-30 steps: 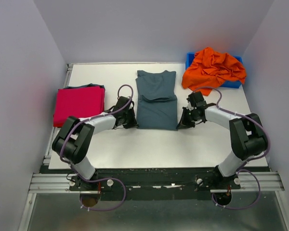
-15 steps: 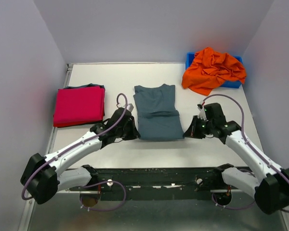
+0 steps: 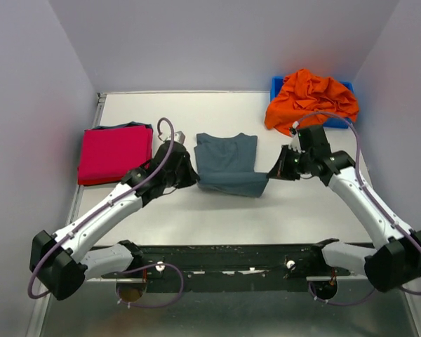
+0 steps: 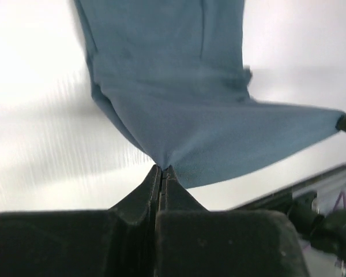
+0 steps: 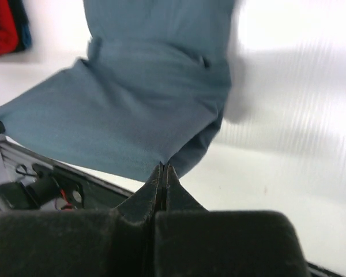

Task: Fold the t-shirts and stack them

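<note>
Near the middle of the table (image 3: 217, 210), the slate grey-blue t-shirt (image 3: 226, 158) lies half-folded, its near hem raised and stretched between my arms. My left end effector (image 3: 188, 175) is pinched fully closed on the hem's left corner, and my right end effector (image 3: 273, 171) on the right corner. This looks like the last fold. Next I must carry the hem toward the far collar and release evenly, though blur hides the crease. The magenta-red t-shirt (image 3: 116, 153) sits folded at the left.
</note>
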